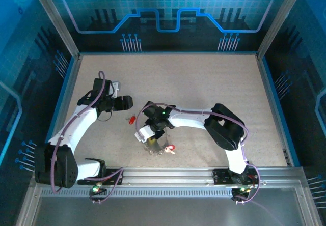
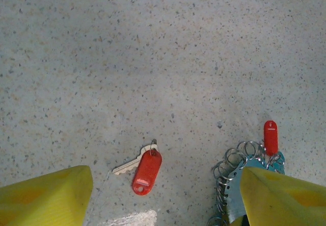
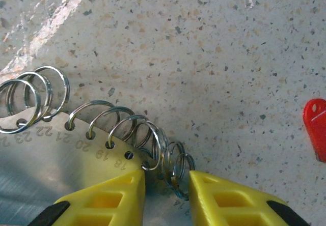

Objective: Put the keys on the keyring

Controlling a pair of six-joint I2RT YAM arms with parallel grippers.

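The right jaws stand narrowly apart around small split rings on the rim of the keyring (image 3: 35, 172); I cannot tell whether they pinch them. The keyring lies flat on the worktop (image 3: 214, 58) near its front edge, and just beside it a loose red-tagged key (image 2: 146, 171) lies below the wide-open left jaws.

Speckled beige tabletop (image 1: 204, 78) under right fingers (image 3: 229, 200); blue circuit-pattern walls (image 1: 229, 7) beyond, aluminium frame rail (image 1: 204, 174) behind; light even, cool.

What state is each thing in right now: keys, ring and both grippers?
Keyring: lying on the table.
Loose key: flat on the table, off the keyring.
Left gripper: jaws wide open, empty.
Right gripper: jaws either side of the keyring's loops; grip unclear.
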